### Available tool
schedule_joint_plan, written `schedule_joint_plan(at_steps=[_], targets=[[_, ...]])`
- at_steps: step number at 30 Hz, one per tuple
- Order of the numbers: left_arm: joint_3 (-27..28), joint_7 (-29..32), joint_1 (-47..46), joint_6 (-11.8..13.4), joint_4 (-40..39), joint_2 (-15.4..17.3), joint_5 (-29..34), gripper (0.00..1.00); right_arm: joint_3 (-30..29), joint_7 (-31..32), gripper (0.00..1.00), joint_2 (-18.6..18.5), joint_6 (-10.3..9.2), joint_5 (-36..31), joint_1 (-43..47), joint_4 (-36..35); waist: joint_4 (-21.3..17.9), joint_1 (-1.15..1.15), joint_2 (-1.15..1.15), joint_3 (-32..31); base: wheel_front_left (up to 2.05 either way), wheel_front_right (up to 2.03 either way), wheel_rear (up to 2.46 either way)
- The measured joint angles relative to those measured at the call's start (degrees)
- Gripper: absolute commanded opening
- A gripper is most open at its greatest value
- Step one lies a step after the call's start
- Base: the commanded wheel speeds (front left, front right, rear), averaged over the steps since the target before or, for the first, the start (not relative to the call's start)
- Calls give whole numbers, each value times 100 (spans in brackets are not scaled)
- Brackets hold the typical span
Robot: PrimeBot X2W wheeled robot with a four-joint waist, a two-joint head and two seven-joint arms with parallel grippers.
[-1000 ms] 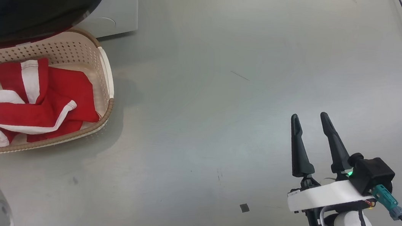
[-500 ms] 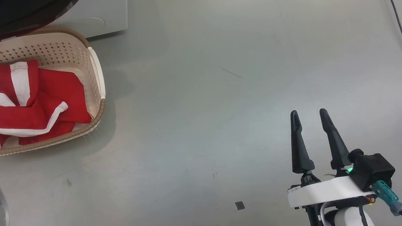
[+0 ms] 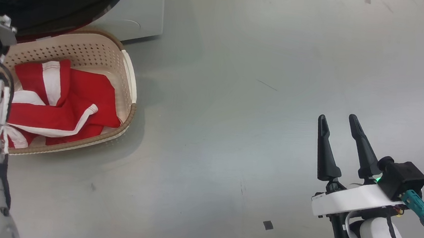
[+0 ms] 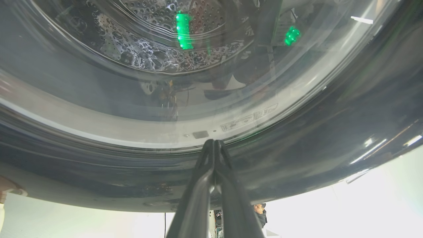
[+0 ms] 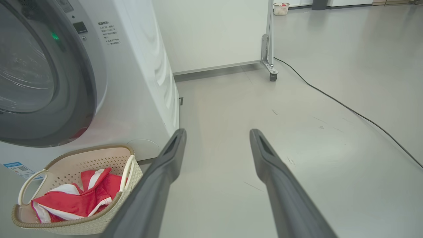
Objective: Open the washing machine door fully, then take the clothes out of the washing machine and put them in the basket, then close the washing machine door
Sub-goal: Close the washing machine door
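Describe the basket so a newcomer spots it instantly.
Start at the big white washing machine with its round black door. Just below that door sits a small cream basket. Perforated sides, brown woven-look rim, white handles and red-and-white clothes inside set it apart.

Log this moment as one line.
clothes: in basket | left gripper: shut, tips at door | right gripper: open, empty, over floor | door closure: unconfirmed

1. One washing machine (image 5: 132, 82), one door (image 5: 88, 99).
2. Baskets, two: one basket (image 3: 82, 52) by the machine, one far basket (image 5: 281, 8).
3. One heap of clothes (image 3: 72, 106), piece count unclear.
4. Claws, two: left claw (image 4: 214, 142), right claw (image 3: 337, 117).
5. Three dark squares (image 3: 267, 225) on floor.
6. One cable (image 5: 347, 107).
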Motion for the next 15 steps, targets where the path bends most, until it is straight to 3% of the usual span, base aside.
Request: schedule_joint_plan(at_steps=[4,5,7,8,9,15], targets=[[120,-31,395,0,-42,-98,-233,0,-70,0,100,-18,0,-14,1,18,176,0,0,-78,0,0,0],[119,-31,491,-1,-66,-119,-233,10,-83,0,100,-29,0,-19,1,24,223,0,0,-100,0,0,0],[121,-83,715,-1,-229,-152,-233,40,-94,0,100,-55,0,-37,1,58,319,0,0,-148,0,0,0],[125,-100,814,-1,-319,-159,-234,74,-100,0,100,-66,0,-55,1,75,366,0,0,-176,0,0,0],[126,-154,907,-1,-412,-163,-234,100,-108,0,100,-77,1,-63,2,89,415,0,0,-207,0,0,0],[105,-363,1393,-1,-803,-187,-222,100,-164,-1,100,-177,2,-118,7,138,648,0,0,-386,0,0,0]])
